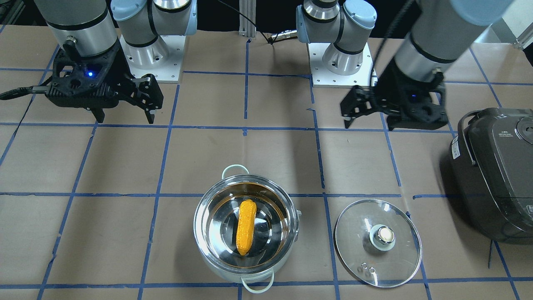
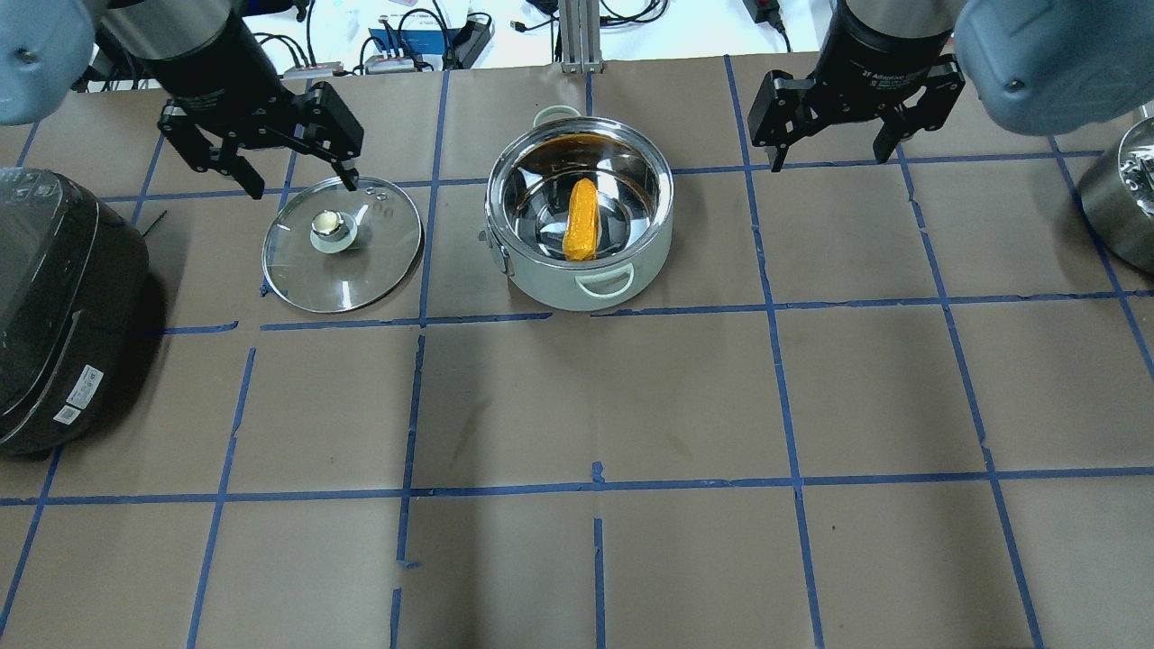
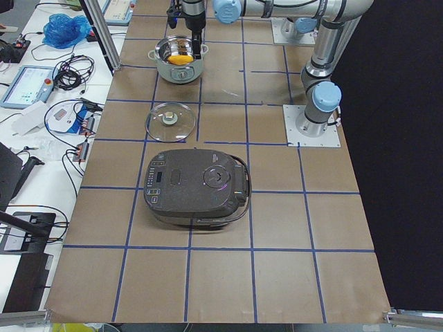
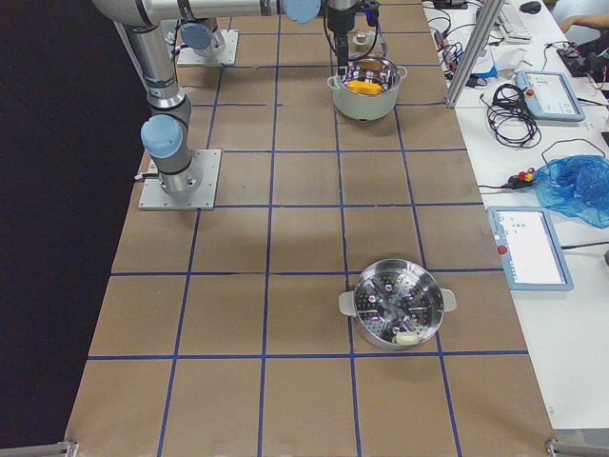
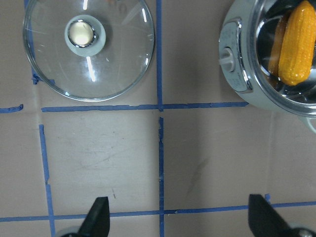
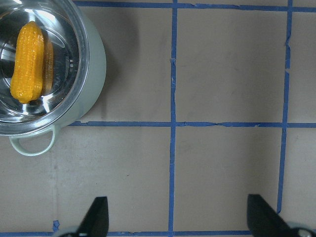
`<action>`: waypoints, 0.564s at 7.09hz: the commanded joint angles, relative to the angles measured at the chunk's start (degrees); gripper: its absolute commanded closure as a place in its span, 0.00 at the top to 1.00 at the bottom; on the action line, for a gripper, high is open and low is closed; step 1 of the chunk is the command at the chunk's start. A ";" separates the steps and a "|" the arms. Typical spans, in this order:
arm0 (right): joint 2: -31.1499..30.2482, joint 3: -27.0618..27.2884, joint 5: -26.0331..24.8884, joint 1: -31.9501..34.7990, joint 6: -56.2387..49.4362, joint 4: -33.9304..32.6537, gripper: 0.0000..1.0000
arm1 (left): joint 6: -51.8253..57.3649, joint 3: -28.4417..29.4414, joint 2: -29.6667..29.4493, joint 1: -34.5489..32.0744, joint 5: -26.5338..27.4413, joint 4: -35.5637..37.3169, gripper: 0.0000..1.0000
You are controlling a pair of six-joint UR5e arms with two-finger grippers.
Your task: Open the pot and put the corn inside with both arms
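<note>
The steel pot (image 2: 532, 281) stands open at the far middle of the table, and the corn (image 2: 580, 219) lies inside it on the bottom. Its glass lid (image 2: 361, 270) lies flat on the table to its left, knob up. My left gripper (image 2: 302, 187) is open and empty, hovering above bare table, nearer to me than the lid. My right gripper (image 2: 828, 160) is open and empty, to the right of the pot. In the left wrist view the lid (image 5: 113, 59) and the corn (image 5: 296, 44) both show. In the right wrist view the corn (image 6: 28, 61) lies in the pot (image 6: 96, 64).
A dark grey rice cooker (image 2: 63, 306) stands at the table's left end. A second steel pot with a perforated steamer insert (image 4: 398, 314) stands at the right end. The brown table has blue tape lines.
</note>
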 commanded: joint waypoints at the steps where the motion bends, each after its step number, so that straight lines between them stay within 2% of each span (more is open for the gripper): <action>1: 0.13 -0.67 0.03 -0.25 -0.02 1.32 1.00 | -0.82 -0.71 0.90 -3.62 0.03 0.96 1.00; 4: 0.04 -0.67 0.03 -0.16 -0.02 1.14 1.00 | 0.34 -1.06 2.58 -3.62 0.21 0.26 1.00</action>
